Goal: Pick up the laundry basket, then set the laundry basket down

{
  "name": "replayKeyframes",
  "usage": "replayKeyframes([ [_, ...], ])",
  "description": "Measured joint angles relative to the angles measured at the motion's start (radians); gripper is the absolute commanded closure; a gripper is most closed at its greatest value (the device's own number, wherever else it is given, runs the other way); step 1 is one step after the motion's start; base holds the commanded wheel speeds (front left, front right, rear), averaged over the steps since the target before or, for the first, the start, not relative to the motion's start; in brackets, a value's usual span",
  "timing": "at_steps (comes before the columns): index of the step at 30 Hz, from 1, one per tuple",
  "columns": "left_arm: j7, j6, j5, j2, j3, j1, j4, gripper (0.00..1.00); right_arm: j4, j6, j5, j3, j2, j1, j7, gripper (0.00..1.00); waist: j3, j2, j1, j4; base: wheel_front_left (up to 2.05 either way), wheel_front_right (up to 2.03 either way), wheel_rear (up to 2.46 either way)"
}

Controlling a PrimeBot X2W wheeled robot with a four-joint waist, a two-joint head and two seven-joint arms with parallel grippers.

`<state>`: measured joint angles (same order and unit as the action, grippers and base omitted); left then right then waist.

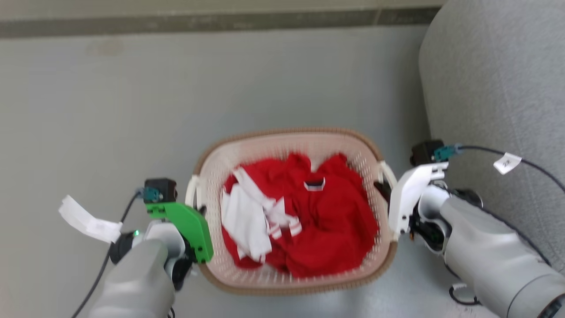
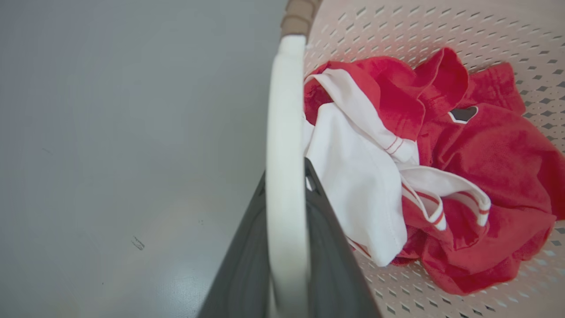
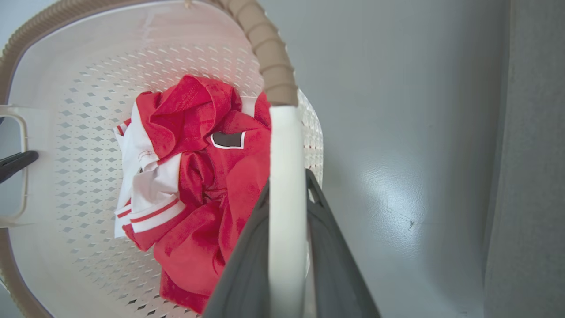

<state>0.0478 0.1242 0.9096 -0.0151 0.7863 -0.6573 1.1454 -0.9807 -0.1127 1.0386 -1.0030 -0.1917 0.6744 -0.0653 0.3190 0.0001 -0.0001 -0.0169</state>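
Laundry basket [image 1: 291, 131]: cream, perforated, brown-rimmed. It sits at lower centre of the head view over the grey floor [image 1: 110, 110], with a grey upholstered seat [image 1: 494, 75] at the frame's right.
- Contents: red garment [image 1: 326, 216] and white cloth [image 1: 245, 221].
- Long axis: runs left to right across the frame, with a loop handle at each end.
- Left claw [image 2: 286, 174]: clenched on the left handle [image 2: 286, 110], one dark finger on either side of the white bar.
- Right claw [image 3: 287, 181]: likewise clenched on the right handle [image 3: 286, 141].
- Relation: the basket lies between the two claws, neither arm nearer. A level carry likely depends on both ends moving together.
- Obscured: in the head view, which is slightly blurred, the fingertips are largely hidden by the wrist housings. The basket's underside is unseen, so whether it rests on the floor cannot be told.
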Motion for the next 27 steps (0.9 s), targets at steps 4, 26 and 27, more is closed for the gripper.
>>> replayKeyframes([
  [4,-0.050,0.000,0.012,-0.001,0.019,0.032,-0.004,1.00,-0.015,0.000,0.020,-0.012,0.005,-0.027,-0.046,1.00,-0.055,0.0000,0.0000,-0.001,0.00,0.00,0.00],
  [26,-0.280,0.000,0.111,-0.007,0.052,0.101,-0.008,1.00,-0.045,0.009,0.106,-0.049,0.019,-0.080,-0.259,1.00,-0.266,0.0000,0.0000,-0.002,0.00,0.00,0.00],
  [27,-0.285,0.000,0.114,-0.007,0.052,0.101,-0.008,1.00,-0.045,0.009,0.107,-0.049,0.019,-0.079,-0.263,1.00,-0.269,0.0000,0.0000,-0.003,0.00,0.00,0.00],
])
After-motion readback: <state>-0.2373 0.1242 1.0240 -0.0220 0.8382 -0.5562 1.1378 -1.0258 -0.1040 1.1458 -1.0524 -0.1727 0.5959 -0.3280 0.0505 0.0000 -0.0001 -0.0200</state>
